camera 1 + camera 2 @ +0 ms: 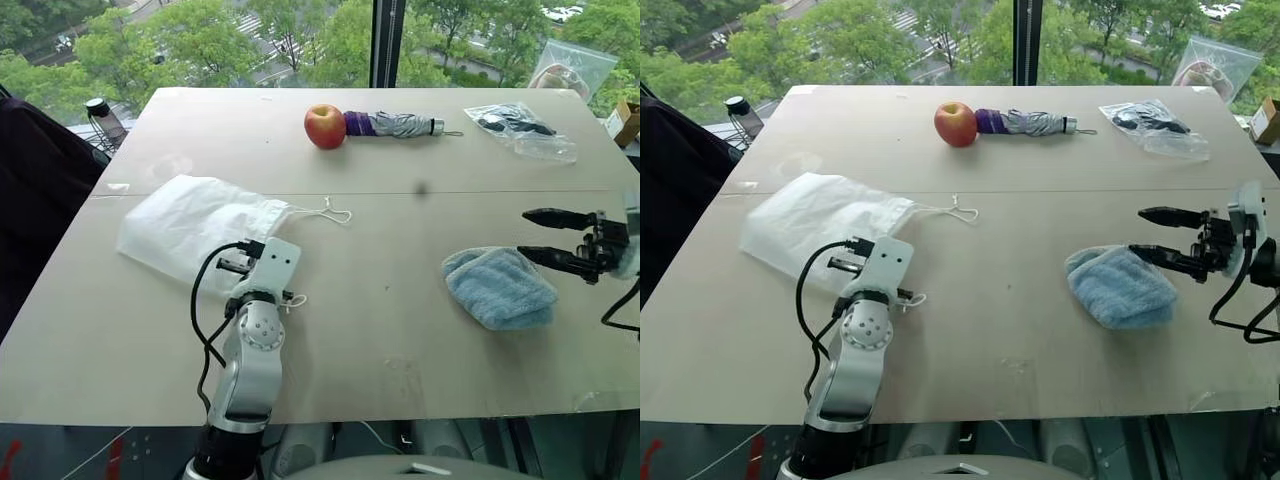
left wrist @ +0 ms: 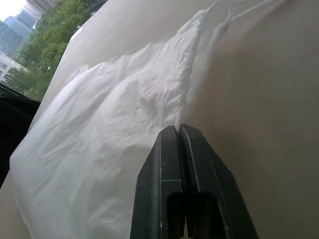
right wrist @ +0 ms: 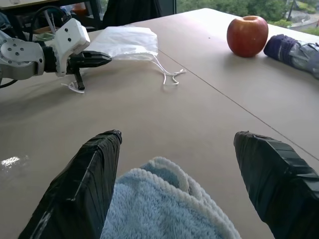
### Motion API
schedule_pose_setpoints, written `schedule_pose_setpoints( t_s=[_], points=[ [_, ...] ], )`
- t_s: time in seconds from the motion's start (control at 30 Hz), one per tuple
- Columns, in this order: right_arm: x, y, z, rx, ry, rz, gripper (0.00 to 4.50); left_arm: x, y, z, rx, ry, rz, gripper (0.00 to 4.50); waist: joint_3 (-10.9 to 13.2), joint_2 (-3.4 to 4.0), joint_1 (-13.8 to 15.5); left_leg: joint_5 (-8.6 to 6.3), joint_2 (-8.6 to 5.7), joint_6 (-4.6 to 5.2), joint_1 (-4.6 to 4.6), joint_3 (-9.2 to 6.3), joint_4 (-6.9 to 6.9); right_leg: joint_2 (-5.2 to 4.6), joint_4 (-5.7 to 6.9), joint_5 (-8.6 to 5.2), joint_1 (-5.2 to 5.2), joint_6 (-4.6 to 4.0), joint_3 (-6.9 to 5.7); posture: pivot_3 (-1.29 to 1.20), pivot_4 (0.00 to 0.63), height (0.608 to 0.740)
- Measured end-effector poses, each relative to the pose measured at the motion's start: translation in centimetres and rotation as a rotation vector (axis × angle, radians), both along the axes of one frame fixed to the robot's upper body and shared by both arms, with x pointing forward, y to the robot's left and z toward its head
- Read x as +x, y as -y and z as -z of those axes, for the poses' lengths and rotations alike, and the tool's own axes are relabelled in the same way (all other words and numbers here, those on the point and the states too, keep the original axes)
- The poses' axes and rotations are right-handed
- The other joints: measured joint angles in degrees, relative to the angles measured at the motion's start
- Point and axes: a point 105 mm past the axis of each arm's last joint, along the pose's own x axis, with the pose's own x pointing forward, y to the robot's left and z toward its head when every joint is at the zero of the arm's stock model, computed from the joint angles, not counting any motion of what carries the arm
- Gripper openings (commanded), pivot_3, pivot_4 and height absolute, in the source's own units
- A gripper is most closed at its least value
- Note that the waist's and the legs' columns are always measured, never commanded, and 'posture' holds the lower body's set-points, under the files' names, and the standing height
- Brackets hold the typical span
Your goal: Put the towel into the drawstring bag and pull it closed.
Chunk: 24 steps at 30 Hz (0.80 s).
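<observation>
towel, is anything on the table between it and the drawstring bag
Nothing visible: bare table lies between the towel and the drawstring bag. The left tool sits shut at the bag's near edge, beside that path.

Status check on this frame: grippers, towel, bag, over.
Left gripper shut at white fabric drawstring bag's edge. Right gripper open, fingers flanking light-blue fluffy towel. Towel not bagged. Nothing between them.

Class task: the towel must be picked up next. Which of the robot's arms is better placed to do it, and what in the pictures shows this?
Right. The right pincer stands open with its fingers either side of the towel. The left pincer is shut at the drawstring bag, across the table.
</observation>
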Motion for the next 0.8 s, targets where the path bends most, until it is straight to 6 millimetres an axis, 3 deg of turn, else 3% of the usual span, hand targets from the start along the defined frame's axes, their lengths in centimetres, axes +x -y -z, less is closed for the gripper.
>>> schedule_pose_setpoints(
  t_s=[0.23,0.43,0.57,0.8],
  points=[
    [0.7,-0.1,0.6,-0.005,-0.015,0.002,3.85,-0.5,-1.3,-0.8,0.068,0.039,-0.04,0.01,0.01,-0.01,0.06,-0.02,-0.01,0.02,-0.06,0.0,-0.01,-0.05,-0.04,0.01,-0.01,-0.02,0.0,0.0,0.15,0.74],
    [0.8,-0.3,1.0,-0.002,-0.013,-0.004,3.85,-0.4,-1.1,-2.6,0.165,0.128,0.029,0.01,0.0,0.0,0.07,-0.02,0.0,0.02,-0.06,-0.01,-0.02,-0.23,-0.05,0.01,-0.02,-0.04,0.01,0.0,0.15,0.74],
    [0.8,-0.5,1.2,-0.008,-0.01,-0.005,3.85,-0.1,0.1,-4.3,0.133,0.185,0.134,0.01,0.01,-0.01,0.08,-0.02,0.0,0.03,-0.09,-0.03,-0.02,-0.29,-0.07,0.01,-0.03,-0.05,0.0,0.0,0.15,0.74],
    [0.4,-1.0,3.0,0.011,-0.043,-0.01,3.85,1.4,-0.3,-7.6,-0.005,0.191,0.329,0.01,0.01,0.01,0.01,-0.02,-0.01,0.03,-0.09,-0.02,-0.03,-0.08,-0.06,0.01,-0.04,-0.05,-0.04,0.0,0.15,0.74]
  ],
)
